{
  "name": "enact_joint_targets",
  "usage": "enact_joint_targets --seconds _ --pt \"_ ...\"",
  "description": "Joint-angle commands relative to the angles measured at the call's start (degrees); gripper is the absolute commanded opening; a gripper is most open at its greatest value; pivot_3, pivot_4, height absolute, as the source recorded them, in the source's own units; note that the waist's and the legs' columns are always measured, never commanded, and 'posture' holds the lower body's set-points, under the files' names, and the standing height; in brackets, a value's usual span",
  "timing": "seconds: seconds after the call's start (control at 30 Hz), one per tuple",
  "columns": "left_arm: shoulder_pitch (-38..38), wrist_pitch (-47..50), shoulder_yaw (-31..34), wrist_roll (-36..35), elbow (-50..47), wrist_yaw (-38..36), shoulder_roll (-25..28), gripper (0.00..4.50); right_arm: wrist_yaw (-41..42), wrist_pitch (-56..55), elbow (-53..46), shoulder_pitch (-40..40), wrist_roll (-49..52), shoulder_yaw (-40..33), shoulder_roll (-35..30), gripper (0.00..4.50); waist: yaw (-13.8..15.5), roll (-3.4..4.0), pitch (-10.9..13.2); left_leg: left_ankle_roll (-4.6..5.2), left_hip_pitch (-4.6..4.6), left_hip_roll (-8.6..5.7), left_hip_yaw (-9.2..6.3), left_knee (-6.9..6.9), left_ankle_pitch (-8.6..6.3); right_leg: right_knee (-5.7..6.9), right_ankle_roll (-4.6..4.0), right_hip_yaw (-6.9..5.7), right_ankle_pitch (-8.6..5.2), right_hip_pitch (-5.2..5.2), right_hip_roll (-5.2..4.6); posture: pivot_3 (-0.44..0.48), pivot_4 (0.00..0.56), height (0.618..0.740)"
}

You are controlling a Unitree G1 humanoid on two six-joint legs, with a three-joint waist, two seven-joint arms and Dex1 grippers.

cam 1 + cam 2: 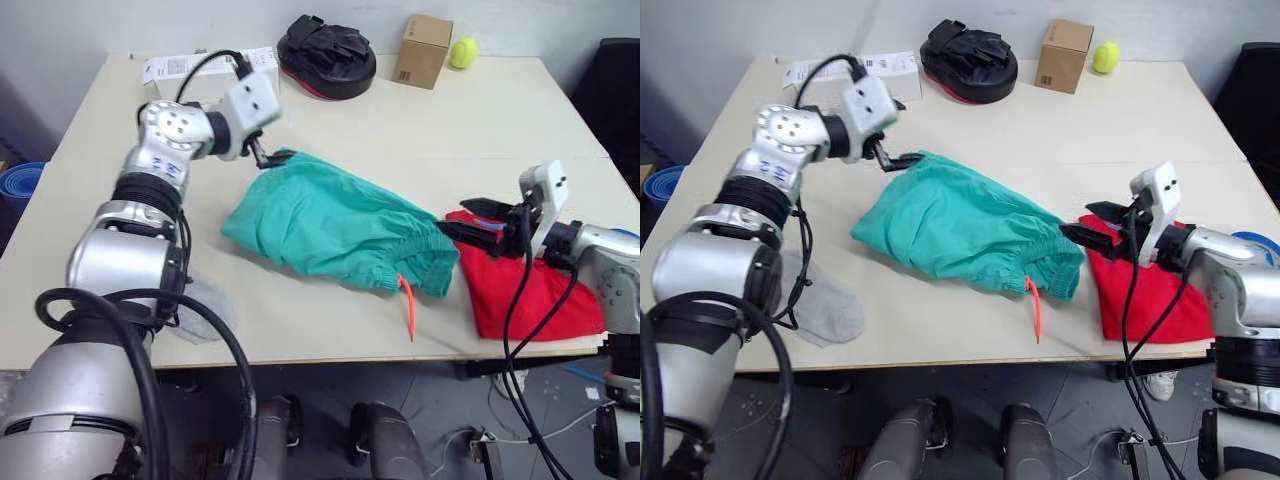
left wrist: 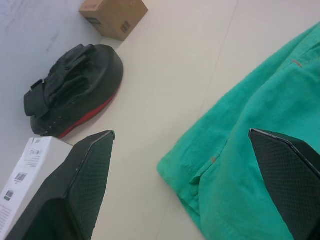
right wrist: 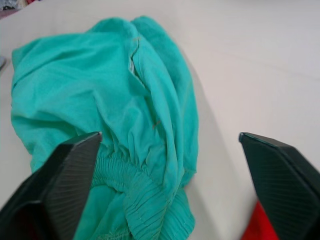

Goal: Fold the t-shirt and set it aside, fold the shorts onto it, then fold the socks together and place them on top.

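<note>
The left arm is reaching forward, its hand spread wide and empty at the far end of the shorts. The right hand, also spread and empty, is hovering over the waistband end beside the t-shirt. The shorts are lying diagonally across the surface, drawstring toward the near edge.

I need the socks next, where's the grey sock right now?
The grey sock lies at the table's near edge on the robot's left, beside its left arm, apart from the teal shorts.
</note>
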Motion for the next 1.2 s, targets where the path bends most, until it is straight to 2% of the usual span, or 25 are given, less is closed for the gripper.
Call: enact_joint_targets --seconds 0.03,0.13,0.2,0.33,0.43,0.67,0.87,0.93,1.0,1.1,1.2 --pt "1.5 1.7 3.7 -5.6 -5.6 -7.9 2.6 4.5 0.2 4.4 -8.4 2.2 6.1 -4.0 -1.3 4.49 0.0 0.0 0.0 0.0 0.0 0.0 -0.02 0.0 0.0 0.0 0.0 0.02 0.0 0.0 -0.01 0.0 0.15 0.74" --pt "9.3 10.0 4.8 -11.5 -17.3 -21.5 5.4 4.5 -1.8 9.2 -15.9 6.3 10.3 -3.3 -0.1 4.49 0.0 0.02 0.0 -0.01 0.03 0.0 -0.05 -0.01 0.0 0.02 0.01 0.06 0.0 0.04 -0.01 0.0 0.15 0.74" --pt "16.0 14.6 4.5 -13.7 -26.9 -25.0 7.3 4.5 -3.4 8.3 -18.9 8.6 9.1 -1.0 1.0 4.49 -0.2 0.02 0.0 -0.03 0.12 0.0 -0.03 -0.05 -0.02 0.06 0.01 0.15 0.0 0.08 -0.01 0.0 0.15 0.74" --pt "28.4 12.5 3.0 -11.9 -41.9 -22.6 10.5 4.5 -4.1 -8.9 -23.6 12.3 -8.8 10.9 -1.7 4.49 -0.3 0.02 0.0 -0.04 0.09 0.01 -0.04 -0.03 -0.01 0.01 0.01 0.41 0.0 0.07 -0.02 0.0 0.15 0.74" --pt "33.6 10.6 1.8 -10.6 -48.1 -21.3 11.9 4.5 -1.6 -21.6 -24.8 15.4 -18.5 16.9 -3.8 4.49 0.3 0.02 0.0 -0.04 0.07 -0.04 -0.04 -0.04 -0.02 -0.09 0.01 0.46 0.01 0.06 -0.05 0.0 0.15 0.74" --pt "37.1 0.2 -3.1 -3.2 -47.4 -14.1 12.5 4.5 -5.0 -36.4 -19.7 14.8 -34.2 25.2 -2.1 4.49 0.3 0.01 0.0 -0.04 0.17 -0.08 -0.01 -0.05 -0.02 -0.17 0.1 0.45 0.06 0.11 -0.06 0.0 0.15 0.74" --pt "35.3 -7.3 -7.9 3.1 -39.9 -7.1 10.6 4.5 -9.2 -47.5 -10.9 10.2 -46.8 31.7 1.5 4.49 0.1 0.01 0.0 -0.06 0.21 -0.07 -0.01 -0.09 0.0 -0.07 0.1 0.39 0.06 0.09 -0.04 0.0 0.15 0.74" --pt "33.4 -8.8 -8.9 5.1 -36.2 -4.3 9.9 4.5 -11.5 -49.6 -7.1 7.9 -50.6 32.9 3.2 4.11 0.1 0.0 0.0 -0.07 0.26 -0.06 -0.01 -0.09 0.01 -0.06 0.1 0.34 0.06 0.11 -0.02 0.0 0.15 0.74" --pt "31.8 -10.2 -9.9 6.5 -32.9 -2.5 9.7 4.5 -13.3 -51.8 -3.8 6.3 -53.4 33.5 4.1 3.52 0.2 0.0 0.0 -0.1 0.27 -0.06 -0.01 -0.09 0.05 -0.07 0.1 0.35 0.06 0.13 -0.04 0.0 0.15 0.74" --pt "29.4 -11.6 -10.7 7.1 -28.0 -1.1 9.0 3.87 -14.3 -54.5 -0.5 5.1 -55.5 33.7 4.6 2.45 0.2 0.0 0.0 -0.1 0.27 -0.07 -0.01 -0.07 0.06 -0.05 0.1 0.36 0.06 0.14 -0.05 0.0 0.15 0.74" --pt "28.6 -11.6 -10.8 5.7 -26.5 -3.2 8.7 2.94 -12.8 -57.1 -0.2 5.9 -54.1 33.2 3.9 1.36 0.2 0.0 0.0 -0.1 0.29 -0.06 -0.01 -0.07 0.07 0.02 0.1 0.35 0.06 0.12 -0.04 0.0 0.15 0.74"
